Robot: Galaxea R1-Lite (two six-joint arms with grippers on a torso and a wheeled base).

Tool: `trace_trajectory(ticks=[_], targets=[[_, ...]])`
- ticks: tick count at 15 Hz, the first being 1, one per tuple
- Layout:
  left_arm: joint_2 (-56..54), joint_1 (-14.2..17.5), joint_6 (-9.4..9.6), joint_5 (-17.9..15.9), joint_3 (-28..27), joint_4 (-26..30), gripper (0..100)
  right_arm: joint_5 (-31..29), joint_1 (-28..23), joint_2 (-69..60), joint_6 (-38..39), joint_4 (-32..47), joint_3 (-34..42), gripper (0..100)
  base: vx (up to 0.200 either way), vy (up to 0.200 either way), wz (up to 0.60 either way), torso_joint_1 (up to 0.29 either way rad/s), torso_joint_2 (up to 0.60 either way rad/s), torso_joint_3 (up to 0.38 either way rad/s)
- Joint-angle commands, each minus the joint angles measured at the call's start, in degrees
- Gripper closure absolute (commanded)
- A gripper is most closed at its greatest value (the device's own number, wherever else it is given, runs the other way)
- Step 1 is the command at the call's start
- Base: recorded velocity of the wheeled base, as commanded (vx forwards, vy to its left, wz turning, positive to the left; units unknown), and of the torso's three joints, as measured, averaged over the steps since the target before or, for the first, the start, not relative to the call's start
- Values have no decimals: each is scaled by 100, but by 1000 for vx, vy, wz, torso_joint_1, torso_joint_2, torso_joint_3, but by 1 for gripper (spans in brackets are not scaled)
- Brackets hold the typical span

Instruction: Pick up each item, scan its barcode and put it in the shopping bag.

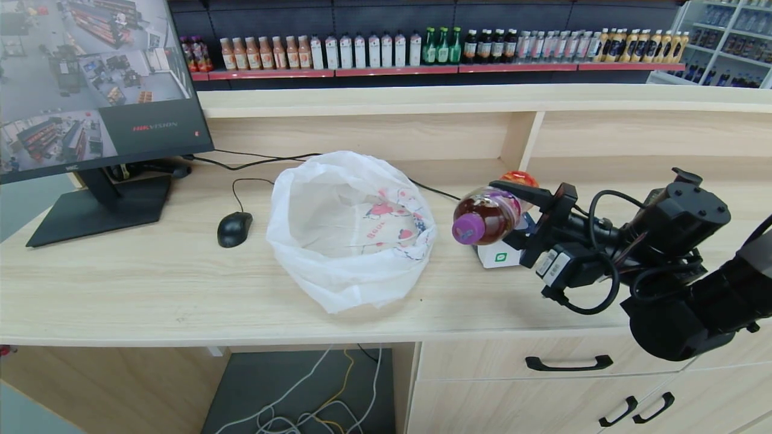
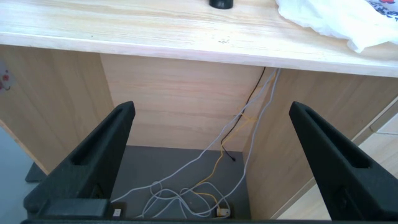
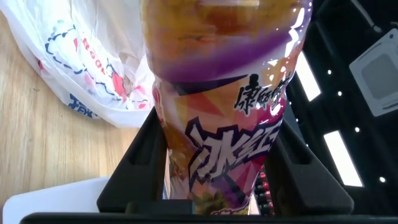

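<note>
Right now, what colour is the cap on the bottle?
Purple; the bottle cap shows best in the head view.

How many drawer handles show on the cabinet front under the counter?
3. The top handle is on the drawer just under the counter; the middle handle and right handle sit side by side below it. Others may be hidden farther right.

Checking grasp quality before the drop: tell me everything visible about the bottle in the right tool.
The clear plastic bottle with purple cap holds a dark reddish-brown drink and wears a glossy purple, orange and white label wrap. The cap is on. It lies roughly horizontal, cap pointing toward the white plastic shopping bag, beside its rim and apart from it. The right tool clamps the labelled body, black fingers on both sides. The bottle hangs above the light wooden counter, over a small white box.
</note>
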Motion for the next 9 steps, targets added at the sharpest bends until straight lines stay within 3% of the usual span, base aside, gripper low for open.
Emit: trace_trajectory(ticks=[1, 9], targets=[[-2, 1, 0, 3, 0, 0, 0, 1, 13, -95, 0, -6, 1, 100, 0, 0, 0, 0, 0, 0], [-2, 1, 0, 3, 0, 9, 0, -26, 180, -534, 616, -6, -78, 100, 0, 0, 0, 0, 0, 0]])
